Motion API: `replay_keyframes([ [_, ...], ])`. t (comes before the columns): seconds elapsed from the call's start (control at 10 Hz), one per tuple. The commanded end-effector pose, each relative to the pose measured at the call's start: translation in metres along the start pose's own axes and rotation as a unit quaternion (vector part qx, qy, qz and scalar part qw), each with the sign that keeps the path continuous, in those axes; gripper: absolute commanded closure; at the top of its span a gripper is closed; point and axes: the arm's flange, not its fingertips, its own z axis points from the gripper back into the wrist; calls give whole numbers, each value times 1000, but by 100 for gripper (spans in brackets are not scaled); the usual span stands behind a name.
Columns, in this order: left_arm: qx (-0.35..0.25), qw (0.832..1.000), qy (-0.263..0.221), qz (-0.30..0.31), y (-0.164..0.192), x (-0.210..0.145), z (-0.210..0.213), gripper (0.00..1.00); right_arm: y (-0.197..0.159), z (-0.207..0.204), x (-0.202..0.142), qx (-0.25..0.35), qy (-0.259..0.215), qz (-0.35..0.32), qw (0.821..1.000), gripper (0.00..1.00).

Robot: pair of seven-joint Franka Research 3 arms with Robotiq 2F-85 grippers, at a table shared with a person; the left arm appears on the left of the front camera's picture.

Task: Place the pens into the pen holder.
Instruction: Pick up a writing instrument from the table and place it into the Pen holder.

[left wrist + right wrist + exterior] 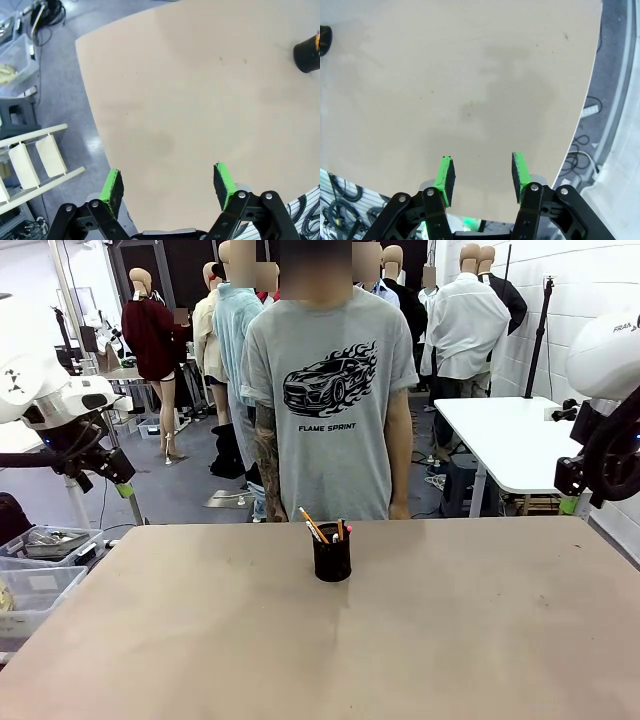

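Pens [318,528] upright in pen holder [332,556] on bare tan table [450,630]; left gripper [169,188], right gripper [482,177] spread, holding nothing.

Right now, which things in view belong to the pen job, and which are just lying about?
Job: pens standing in the pen holder mid-table.
Lying about: clear plastic bins left of the table, white side table behind, cables on the floor.

The front camera looks level across the table [450,640] at the person [325,390], while both wrist cameras look steeply down from high above, sharing its tabletop and pen holder [332,552].
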Motion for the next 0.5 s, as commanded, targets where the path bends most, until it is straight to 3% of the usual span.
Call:
replay_keyframes([
  [0.0,-7,1000,3,-22,7,3,0,6,0,-2,0,-8,-3,3,1000,41],
  [0.4,-7,1000,3,-22,7,3,0,6,0,-2,0,-8,-3,3,1000,41],
])
